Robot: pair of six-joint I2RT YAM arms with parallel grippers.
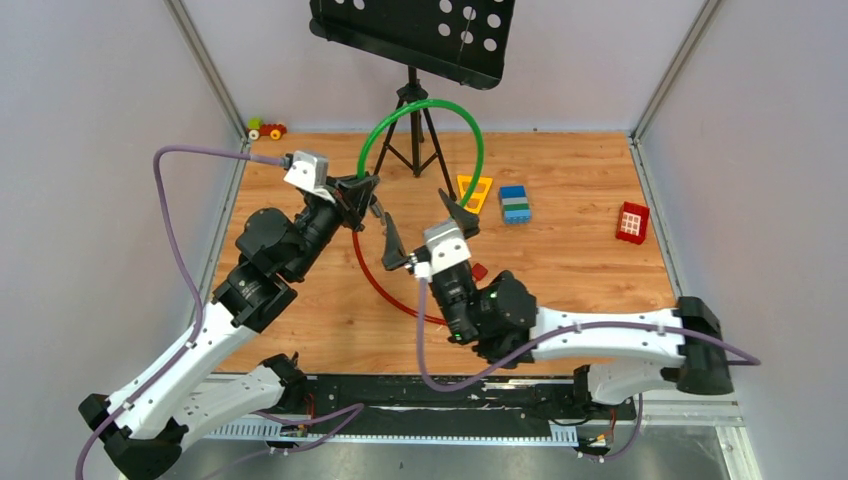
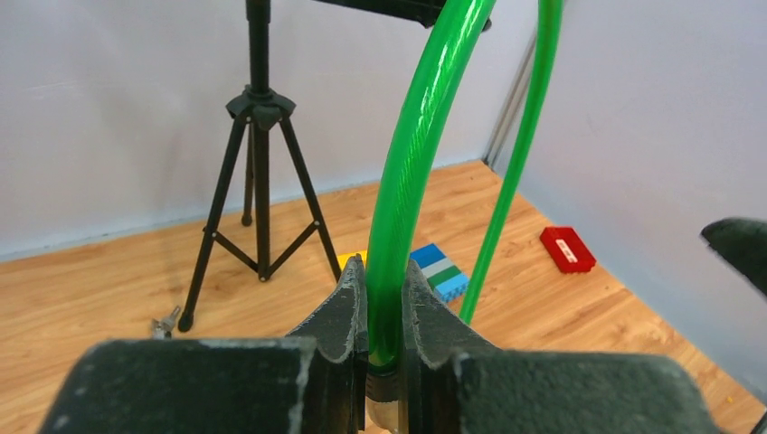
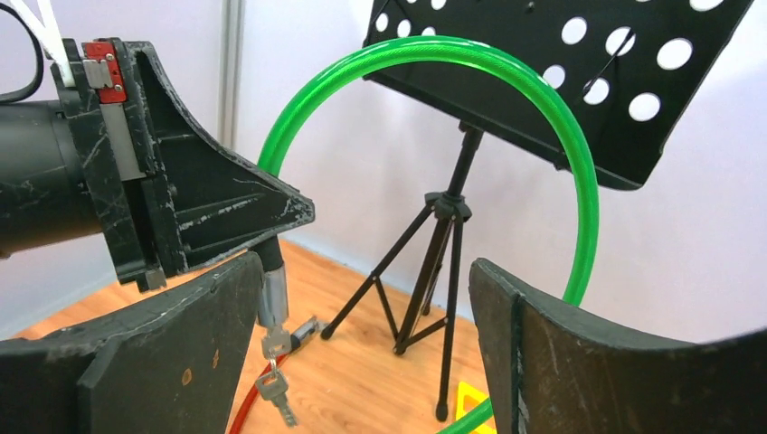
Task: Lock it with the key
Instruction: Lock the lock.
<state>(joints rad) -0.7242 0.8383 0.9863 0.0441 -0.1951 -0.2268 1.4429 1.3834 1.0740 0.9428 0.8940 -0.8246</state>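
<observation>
— What is closest to us?
— The right jaws. They are wide open and hold nothing. A red cable [image 1: 385, 292] lies on the surface [image 1: 560, 270] below them

— Where is the key?
— The key [image 3: 274, 389] hangs in the air just past the right jaws, low down and close to one of them. It dangles on a little ring under the end plug [image 3: 271, 298] of the green cable [image 3: 425, 50]. There may be a second key stuck in the plug just above it, but it is too small to be sure

— Who holds the cable?
— The left jaws. They are pinched shut on the green cable right above the plug, so the plug points down

— What would make this step go well?
— I think the right jaws should go lower, until the key is in between them. Then they should close softly on its flat part and turn it. The left jaws must hold tight, or the plug could spin along with the key. No tugging, because a swinging key is hard to catch

— And further back?
— The black music stand [image 3: 452, 235] with the green cable looped around it, and a blue and green block [image 1: 515, 203] beside it
</observation>
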